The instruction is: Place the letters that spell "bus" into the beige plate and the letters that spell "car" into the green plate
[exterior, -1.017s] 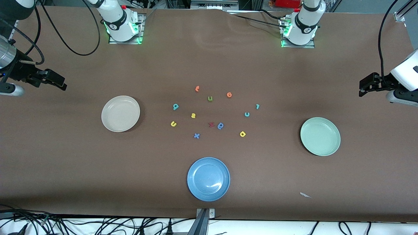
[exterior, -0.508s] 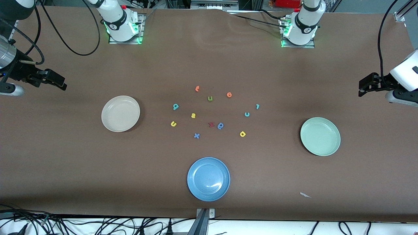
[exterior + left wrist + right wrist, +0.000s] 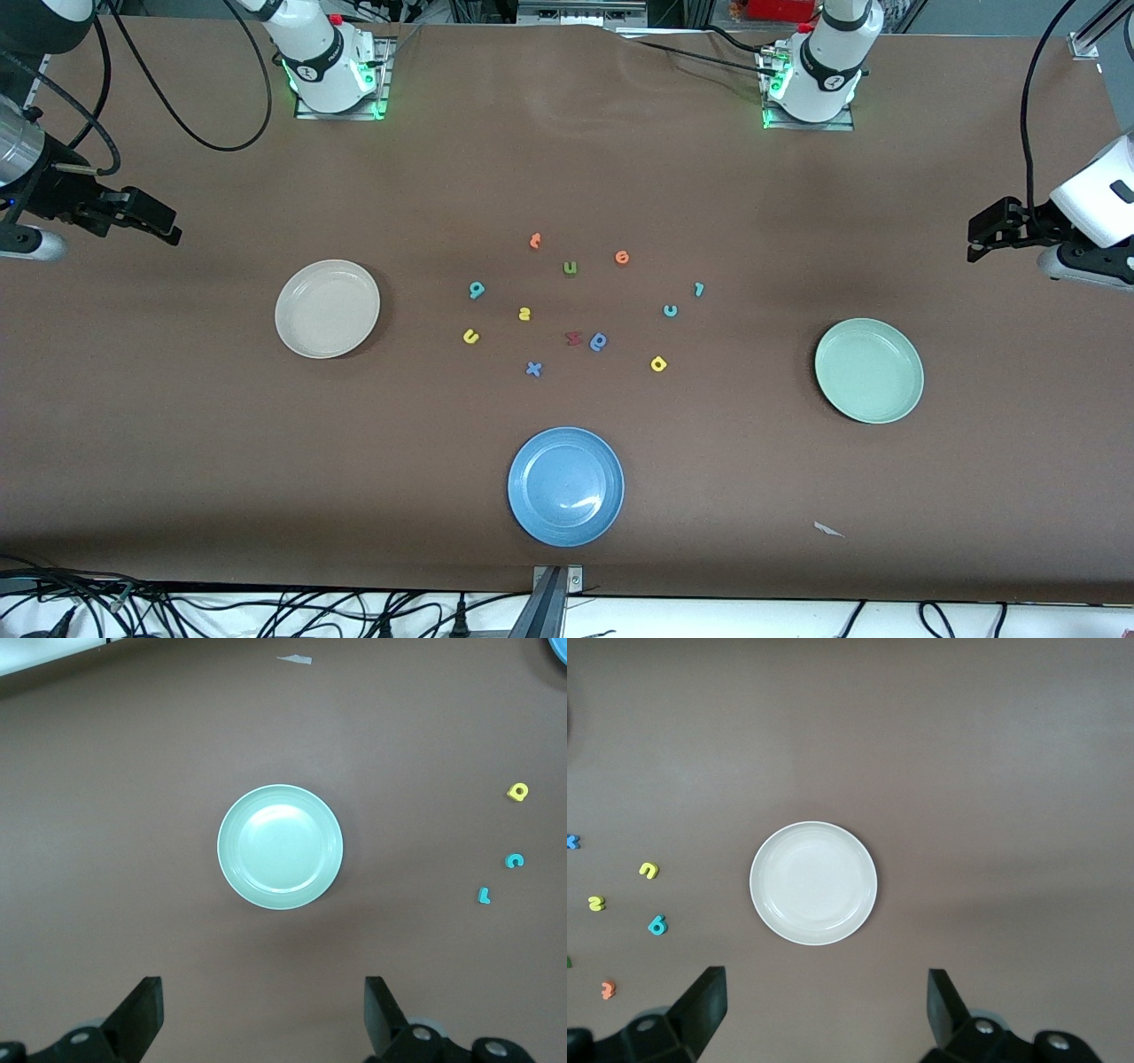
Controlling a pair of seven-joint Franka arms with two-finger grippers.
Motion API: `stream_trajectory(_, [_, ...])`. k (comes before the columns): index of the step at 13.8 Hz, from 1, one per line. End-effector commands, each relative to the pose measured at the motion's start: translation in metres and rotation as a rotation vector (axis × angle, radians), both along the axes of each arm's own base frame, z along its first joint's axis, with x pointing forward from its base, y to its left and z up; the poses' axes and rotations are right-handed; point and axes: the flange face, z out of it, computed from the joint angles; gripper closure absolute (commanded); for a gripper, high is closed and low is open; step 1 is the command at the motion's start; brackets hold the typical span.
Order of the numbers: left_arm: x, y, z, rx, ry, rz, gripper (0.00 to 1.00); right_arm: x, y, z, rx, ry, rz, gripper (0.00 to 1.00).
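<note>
- The green plate (image 3: 869,370) sits toward my left arm's end of the table, and the beige plate (image 3: 327,308) toward my right arm's end, a little farther from the front camera.
- The bus letters (image 3: 470,336) lie nearer the beige plate, the car letters (image 3: 671,310) nearer the green one, all on the table between the plates.
- My left gripper (image 3: 261,1014) hangs spread wide, holding nothing.
- My right gripper (image 3: 824,1010) waits likewise, spread wide with nothing in it.
</note>
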Motion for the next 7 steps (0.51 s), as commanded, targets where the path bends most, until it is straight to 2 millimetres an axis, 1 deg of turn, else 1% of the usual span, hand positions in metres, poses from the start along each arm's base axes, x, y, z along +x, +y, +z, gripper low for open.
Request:
stream_trajectory(1, [-0.0028,-0.0015,0.0011,-0.024,0.006,-0.017,0.00,-0.0067,0.0000,0.0042,-0.008,0.004,-0.001,0.00])
stream_trajectory(7, [-0.0028,-0.0039,0.0011,-0.023,0.006,-0.021,0.00,-0.0086,0.0000,0.0034,-0.008,0.021,0.000,0.00])
